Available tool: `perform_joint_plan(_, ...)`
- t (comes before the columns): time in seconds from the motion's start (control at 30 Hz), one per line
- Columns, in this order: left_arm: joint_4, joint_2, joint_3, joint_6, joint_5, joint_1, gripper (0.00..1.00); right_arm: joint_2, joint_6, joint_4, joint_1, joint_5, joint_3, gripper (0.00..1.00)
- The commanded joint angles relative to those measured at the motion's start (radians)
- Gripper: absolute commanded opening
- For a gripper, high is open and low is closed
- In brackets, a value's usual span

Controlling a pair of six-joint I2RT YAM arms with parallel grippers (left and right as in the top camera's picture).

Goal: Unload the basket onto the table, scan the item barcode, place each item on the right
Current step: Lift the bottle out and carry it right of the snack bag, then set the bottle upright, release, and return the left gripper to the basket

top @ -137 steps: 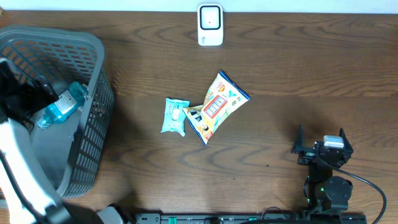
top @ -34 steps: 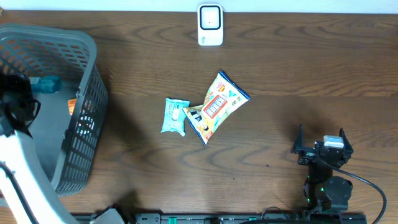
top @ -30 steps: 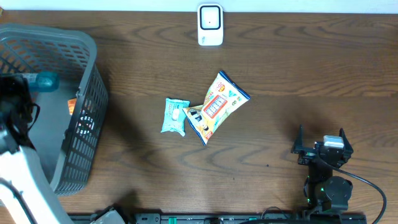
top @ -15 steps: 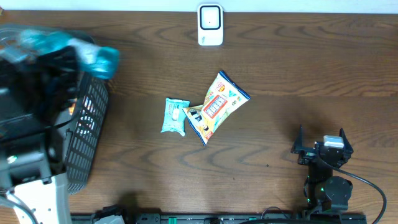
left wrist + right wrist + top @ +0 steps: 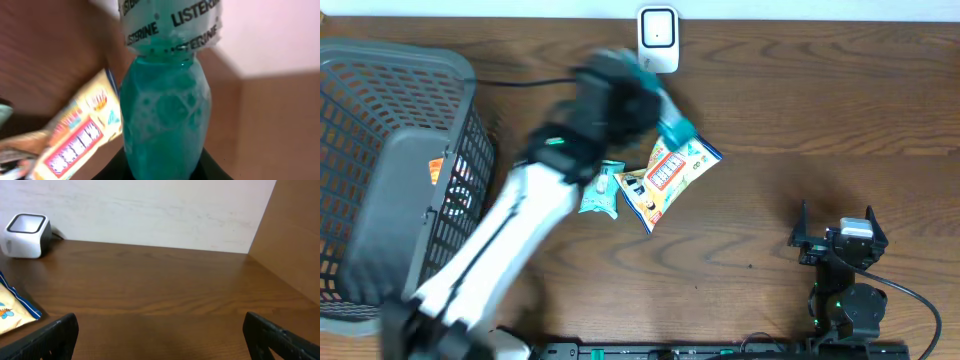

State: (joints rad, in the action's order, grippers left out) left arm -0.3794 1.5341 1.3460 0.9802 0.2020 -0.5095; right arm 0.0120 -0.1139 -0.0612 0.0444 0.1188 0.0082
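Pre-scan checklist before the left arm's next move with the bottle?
1. Grip: left gripper shut on the mouthwash bottle: ok.
2. Barcode facing the scanner: cannot tell; the wrist view shows only the brand label.
3. Bottle in front of the scanner: not ok; it hangs over the snack bag, short of the scanner.
4. Path to the scanner free of other things: ok.
5. Right gripper open, parked at the near edge, out of the way: ok.
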Motion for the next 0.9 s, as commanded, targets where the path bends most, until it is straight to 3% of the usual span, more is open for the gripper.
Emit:
perform_joint_plan(0.0, 0.054, 0.146, 0.009, -0.071, -0.016, -0.112, 0.25, -0.006, -0.007, -0.002, 0.001, -0.006, -0.003, 0.99)
perform_joint_plan(0.33, 0.090, 0.376, 0.009, -0.071, -0.016, -0.256, 0.25, -0.006, -0.007, -0.002, 0.001, -0.006, -0.003, 0.99)
perform_joint_plan(0.47, 0.091, 0.398, 0.009, -0.128, -0.013, -0.279, 0.44, -0.006, -0.007, -0.002, 0.001, -0.006, -0.003, 0.99)
perform_joint_plan(0.57, 0.059, 0.368, 0.032, -0.283, -0.001, -0.280, 0.73, -0.006, -0.007, -0.002, 0.001, -0.006, -0.003, 0.99)
perform_joint_plan(0.6, 0.027, 0.348, 0.053, -0.331, -0.002, -0.275, 0.78, -0.006, -0.007, -0.002, 0.001, -0.006, -0.003, 0.99)
perform_joint_plan(0.73, -0.167, 0.243, 0.193, -0.455, -0.085, -0.234, 0.82, -0.006, -0.007, -0.002, 0.001, -0.006, -0.003, 0.99)
perform_joint_plan(0.87, -0.401, 0.121, 0.388, -0.507, -0.344, -0.163, 0.82, -0.006, -0.007, -0.002, 0.000, -0.006, -0.003, 0.99)
